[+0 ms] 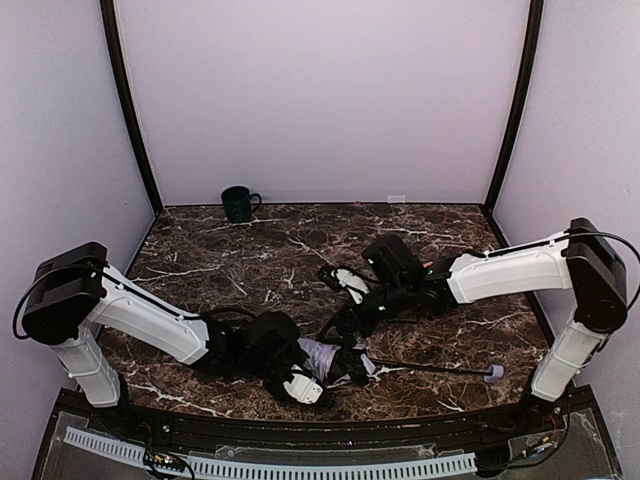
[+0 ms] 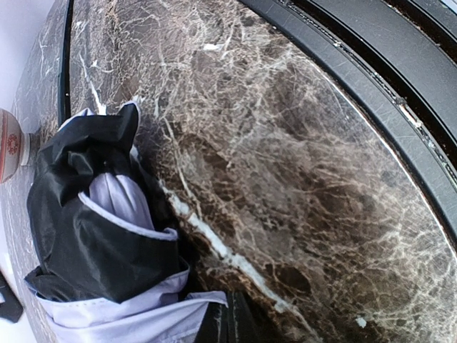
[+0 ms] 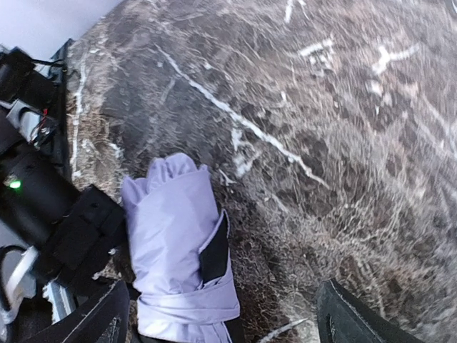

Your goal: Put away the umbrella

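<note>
Crumpled lavender-white fabric umbrella (image 3: 175, 236) on veined dark marble table (image 3: 321, 107); left gripper (image 1: 330, 372) clenched on it; right gripper (image 3: 228, 320) spread wide.

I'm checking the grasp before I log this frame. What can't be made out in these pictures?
Whether the left gripper holds the umbrella: top view, wrist and fabric cover its fingers; left wrist view, the bottom edge cuts them off.
Most of the bowl: left wrist view, cut by the left edge.
Inside of the mug: top view, too small.
</note>
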You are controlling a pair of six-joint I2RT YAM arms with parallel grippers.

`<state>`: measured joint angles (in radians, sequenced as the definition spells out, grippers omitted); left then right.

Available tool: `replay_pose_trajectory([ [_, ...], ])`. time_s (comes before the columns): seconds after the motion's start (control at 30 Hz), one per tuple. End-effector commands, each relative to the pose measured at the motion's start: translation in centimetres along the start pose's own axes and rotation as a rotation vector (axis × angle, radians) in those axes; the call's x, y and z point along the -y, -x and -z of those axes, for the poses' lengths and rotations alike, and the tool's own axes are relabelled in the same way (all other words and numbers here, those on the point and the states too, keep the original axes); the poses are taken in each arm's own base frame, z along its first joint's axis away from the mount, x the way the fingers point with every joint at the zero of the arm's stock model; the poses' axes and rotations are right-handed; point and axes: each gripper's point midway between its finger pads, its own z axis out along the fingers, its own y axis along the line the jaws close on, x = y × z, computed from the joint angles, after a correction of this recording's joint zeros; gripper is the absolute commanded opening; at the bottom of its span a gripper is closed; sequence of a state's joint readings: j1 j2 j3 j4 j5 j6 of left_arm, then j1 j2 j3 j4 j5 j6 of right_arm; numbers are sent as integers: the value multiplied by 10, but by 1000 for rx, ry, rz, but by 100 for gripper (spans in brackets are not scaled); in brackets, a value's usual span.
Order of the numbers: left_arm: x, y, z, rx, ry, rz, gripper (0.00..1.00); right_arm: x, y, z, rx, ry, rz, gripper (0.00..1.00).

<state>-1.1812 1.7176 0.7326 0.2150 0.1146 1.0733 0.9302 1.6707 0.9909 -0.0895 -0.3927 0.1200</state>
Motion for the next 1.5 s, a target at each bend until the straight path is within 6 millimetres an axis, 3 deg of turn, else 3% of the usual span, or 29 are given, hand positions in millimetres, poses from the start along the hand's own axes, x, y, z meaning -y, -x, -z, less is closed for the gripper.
replay_pose_trajectory([
  [0.0,49,-28,-4,-106,-169,24,0,16,-22,-19,-43,-102,-109,93],
  [0.2,49,-29,-3,-111,-168,31,0,4,-52,-49,-160,-30,-84,95],
  [0.37,50,-29,-3,-112,-171,37,0,9,-71,-51,-206,-46,-85,94],
  [0.67,50,-31,-2,-127,-171,53,0,-10,-29,-21,-121,-54,-43,96],
  [0.87,49,-32,-1,-138,-171,72,0,-4,-39,-1,-144,-149,-19,98],
  [1.07,45,-34,3,-153,-151,61,0,-8,-21,25,-84,-201,36,97],
  [1.23,47,-36,6,-155,-141,67,0,-11,-52,11,-88,-207,128,97],
  [1.47,47,-37,5,-161,-138,58,0,2,-88,-21,-198,-193,203,100],
])
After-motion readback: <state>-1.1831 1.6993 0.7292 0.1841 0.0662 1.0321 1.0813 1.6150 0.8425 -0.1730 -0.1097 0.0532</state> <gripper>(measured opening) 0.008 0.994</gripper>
